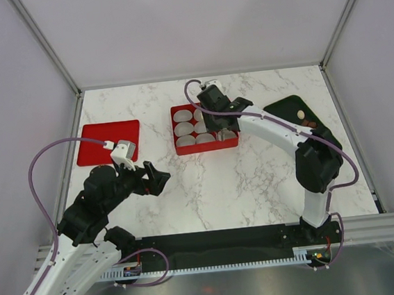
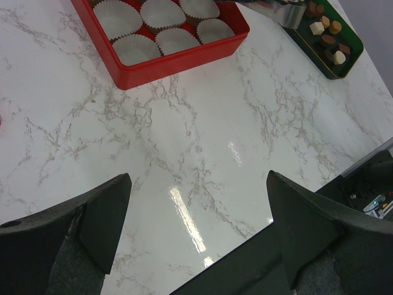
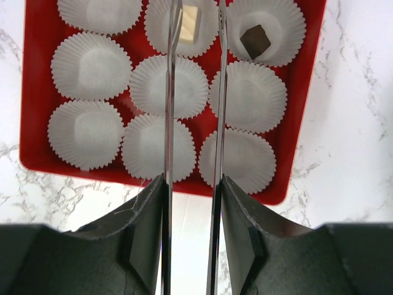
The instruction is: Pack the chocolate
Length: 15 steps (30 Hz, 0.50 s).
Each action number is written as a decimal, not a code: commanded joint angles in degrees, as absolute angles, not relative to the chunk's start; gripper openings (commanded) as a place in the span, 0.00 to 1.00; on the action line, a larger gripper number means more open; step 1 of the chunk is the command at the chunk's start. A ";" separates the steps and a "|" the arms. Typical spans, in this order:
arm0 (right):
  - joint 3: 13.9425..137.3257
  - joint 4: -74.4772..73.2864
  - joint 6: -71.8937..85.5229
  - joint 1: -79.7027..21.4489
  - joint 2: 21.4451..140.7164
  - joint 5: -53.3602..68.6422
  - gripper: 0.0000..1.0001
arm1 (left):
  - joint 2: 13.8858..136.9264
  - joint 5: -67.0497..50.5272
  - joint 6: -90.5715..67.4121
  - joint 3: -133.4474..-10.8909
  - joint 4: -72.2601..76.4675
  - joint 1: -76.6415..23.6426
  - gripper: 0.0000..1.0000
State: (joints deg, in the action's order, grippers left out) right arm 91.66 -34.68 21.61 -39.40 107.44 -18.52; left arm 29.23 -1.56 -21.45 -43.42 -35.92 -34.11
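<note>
Chocolate lay in two places. Most of it, a small cluster of dark brown, tan and cream lumps, sat on a dark green tray at the far right of the desk, just right of the red box. Two more lumps were in the box: a cream piece and a dark brown piece. Each sat in its own white paper cup, in neighbouring cups of the row furthest from the right wrist camera. The other seven cups showed only paper. Overhead, the right arm reached in from the right and covered the far right part of the box, so the corner those two cups occupied could not be read there.

The right jaws, two thin metal blades, hung over the cup with the cream piece, one blade on either side of it. They stood apart: one blade overlapped the piece's edge in the wrist view, while paper showed between the piece and the other blade. Whether the first blade touched it could not be told.

The left arm was at the near left of the desk, its jaws spread wide over bare marble, near and left of the box, with nothing between them. A flat red panel lay at the far left, well apart from the box.
</note>
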 commanded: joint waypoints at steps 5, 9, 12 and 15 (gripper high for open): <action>85.27 -35.06 19.51 -39.03 93.00 -19.60 0.46 | 29.09 -1.41 -21.62 -43.33 -35.33 -34.01 1.00; 82.62 -37.35 19.86 -37.27 88.08 -20.82 0.46 | 29.09 -1.67 -21.62 -43.24 -35.33 -34.01 1.00; 80.78 -39.54 20.21 -34.02 85.08 -21.27 0.46 | 29.09 -1.58 -21.53 -43.33 -35.42 -34.01 1.00; 77.79 -40.78 20.48 -28.76 82.27 -20.92 0.47 | 28.92 -1.49 -21.62 -43.24 -35.42 -34.01 1.00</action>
